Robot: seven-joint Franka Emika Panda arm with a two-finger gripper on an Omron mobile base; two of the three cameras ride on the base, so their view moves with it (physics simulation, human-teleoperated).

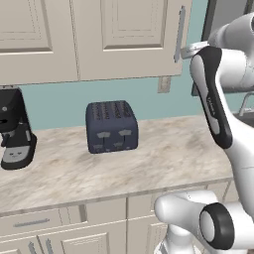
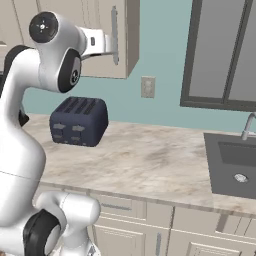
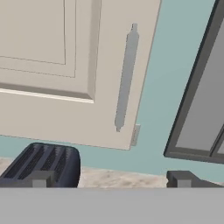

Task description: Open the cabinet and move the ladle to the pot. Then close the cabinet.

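The cabinet [image 1: 129,37] is the beige upper wall unit, its raised-panel door shut. Its long silver bar handle [image 1: 179,34] runs upright along the door's right edge, also seen as handle [image 3: 126,78] and handle [image 2: 115,35]. My gripper [image 3: 109,181] is raised to the handle's lower end, a short way in front of it, open and holding nothing. The gripper [image 1: 186,51] sits just right of the handle in the left base view and just left of it in the right base view, and the gripper [image 2: 111,49] is close to it. The ladle is hidden and the pot is out of view.
A dark blue toaster [image 1: 111,126] stands on the marble counter [image 1: 163,158] below the cabinet. A black coffee machine [image 1: 15,131] is at the far left. A wall outlet [image 2: 147,86], a dark-framed window [image 2: 225,55] and a sink [image 2: 232,165] lie to the right.
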